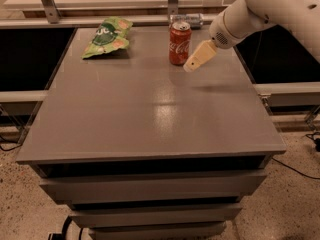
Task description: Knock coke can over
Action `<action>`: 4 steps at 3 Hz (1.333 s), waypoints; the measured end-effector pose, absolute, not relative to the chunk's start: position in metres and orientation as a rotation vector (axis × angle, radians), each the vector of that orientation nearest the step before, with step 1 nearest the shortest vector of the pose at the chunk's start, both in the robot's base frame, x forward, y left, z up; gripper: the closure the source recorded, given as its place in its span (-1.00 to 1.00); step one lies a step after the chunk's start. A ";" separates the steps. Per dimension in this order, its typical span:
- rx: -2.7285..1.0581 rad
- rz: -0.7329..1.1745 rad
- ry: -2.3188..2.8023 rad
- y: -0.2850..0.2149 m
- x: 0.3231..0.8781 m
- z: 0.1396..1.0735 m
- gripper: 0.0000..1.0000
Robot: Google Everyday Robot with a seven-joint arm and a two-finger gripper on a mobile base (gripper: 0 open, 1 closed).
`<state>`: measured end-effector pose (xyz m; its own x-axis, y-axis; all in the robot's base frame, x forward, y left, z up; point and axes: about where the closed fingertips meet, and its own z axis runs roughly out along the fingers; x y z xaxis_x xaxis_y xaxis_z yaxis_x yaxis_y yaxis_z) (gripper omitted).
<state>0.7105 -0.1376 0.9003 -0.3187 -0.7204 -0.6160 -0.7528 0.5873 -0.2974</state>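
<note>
The coke can (179,42) is a small red can with white script and a silver top. It stands upright near the far edge of the grey table (150,109), right of centre. My gripper (191,65) comes in from the upper right on a white arm. Its cream-coloured fingers point down and to the left, with the tip just right of the can's lower part, very close to it. I cannot tell whether it touches the can.
A green snack bag (107,36) lies flat at the far left of the table. A silver-grey can (187,19) lies on its side behind the coke can at the far edge. Drawers sit under the tabletop. Cables lie on the speckled floor.
</note>
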 end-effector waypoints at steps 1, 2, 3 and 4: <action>-1.166 0.057 2.085 -0.138 0.711 0.900 -1.00; -1.163 0.079 2.075 -0.135 0.712 0.894 -1.00; -1.138 0.145 2.046 -0.131 0.725 0.882 -1.00; -1.070 0.246 2.014 -0.129 0.742 0.870 -1.00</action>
<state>0.7416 -0.1290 0.8700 -0.3004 -0.6002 -0.7413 -0.7607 0.6197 -0.1934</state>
